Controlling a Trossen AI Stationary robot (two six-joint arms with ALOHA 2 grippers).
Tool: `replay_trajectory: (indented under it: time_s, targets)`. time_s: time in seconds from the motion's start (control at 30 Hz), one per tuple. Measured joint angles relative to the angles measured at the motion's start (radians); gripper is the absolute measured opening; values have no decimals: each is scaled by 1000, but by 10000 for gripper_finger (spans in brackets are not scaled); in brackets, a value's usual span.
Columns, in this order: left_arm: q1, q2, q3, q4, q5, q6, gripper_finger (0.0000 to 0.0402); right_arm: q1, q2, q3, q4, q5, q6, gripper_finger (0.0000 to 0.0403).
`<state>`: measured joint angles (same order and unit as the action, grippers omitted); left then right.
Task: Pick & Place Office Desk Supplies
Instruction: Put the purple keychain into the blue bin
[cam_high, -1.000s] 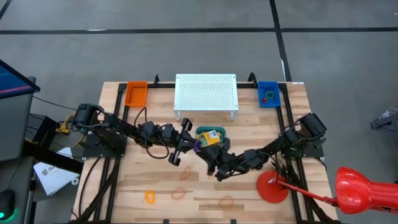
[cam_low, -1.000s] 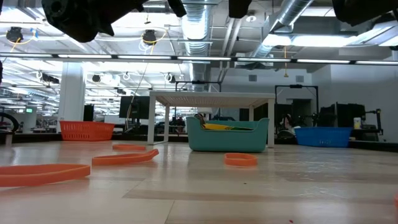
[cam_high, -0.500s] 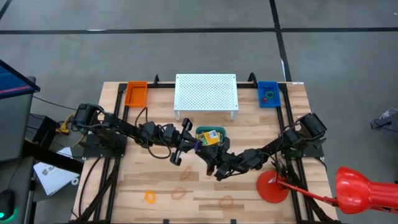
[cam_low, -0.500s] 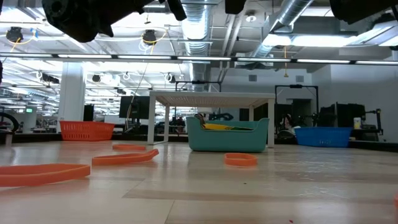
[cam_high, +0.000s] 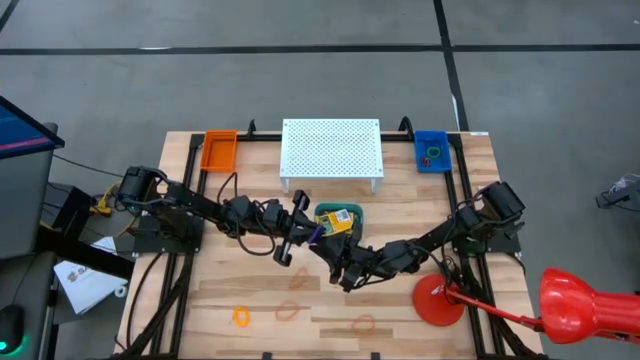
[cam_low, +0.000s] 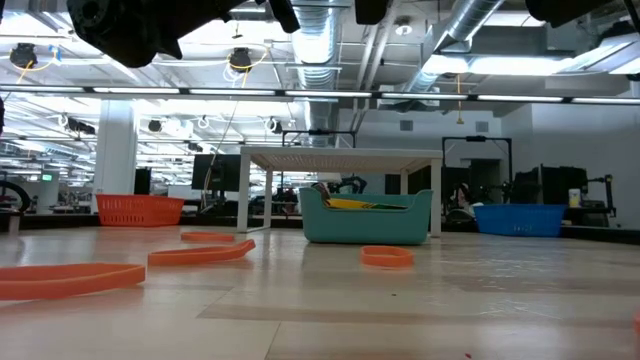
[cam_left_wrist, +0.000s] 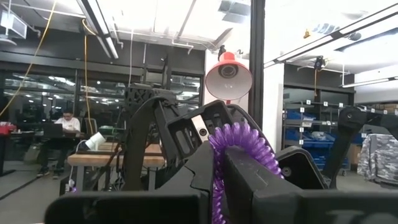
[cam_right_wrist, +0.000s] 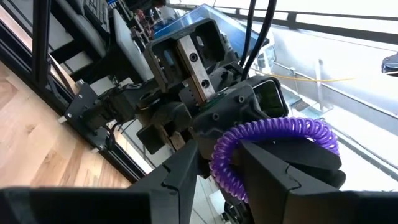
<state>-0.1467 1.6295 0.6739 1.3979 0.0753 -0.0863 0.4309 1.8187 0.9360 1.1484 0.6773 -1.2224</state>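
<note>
Lying scattered along the desk's (cam_high: 220, 300) near edge, several orange rubber-band loops (cam_high: 288, 311) are being left untouched. Toward the desk's middle, a purple coiled loop (cam_left_wrist: 239, 138) is being pinched by the left gripper (cam_left_wrist: 219, 168), whose fingers are pressed onto it, and is also passing around one finger of the part-open right gripper (cam_right_wrist: 227, 163). Just beyond, a crayon box (cam_high: 338, 220) is being held in a teal bin (cam_high: 361, 214), before the white perforated stand (cam_high: 331, 148).

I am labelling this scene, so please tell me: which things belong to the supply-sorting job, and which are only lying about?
Job: purple coiled band, orange rubber bands, crayon box, teal tray, orange bin, blue bin.
Lying about: white perforated stand, red disc, red lamp.
</note>
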Motion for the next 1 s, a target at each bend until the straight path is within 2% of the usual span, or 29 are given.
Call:
replay_trajectory:
  time_s: [0.47, 0.6, 0.73, 0.9, 1.0]
  targets:
    - [-18, 0, 17, -12, -15, 0, 10, -19, 0, 1, 24, 22, 45, 113]
    - [-17, -1, 19, -9, -17, -2, 13, -18, 2, 4, 60, 61, 45, 107]
    - [-17, -1, 19, -8, -16, -6, 16, -18, 2, 19, 57, 100, 45, 76]
    - [-18, -1, 18, -10, -7, -9, 17, -18, 2, 20, 60, 107, 45, 13]
    - [-21, -2, 18, -8, 10, -6, 17, -19, 2, 20, 60, 133, 49, 8]
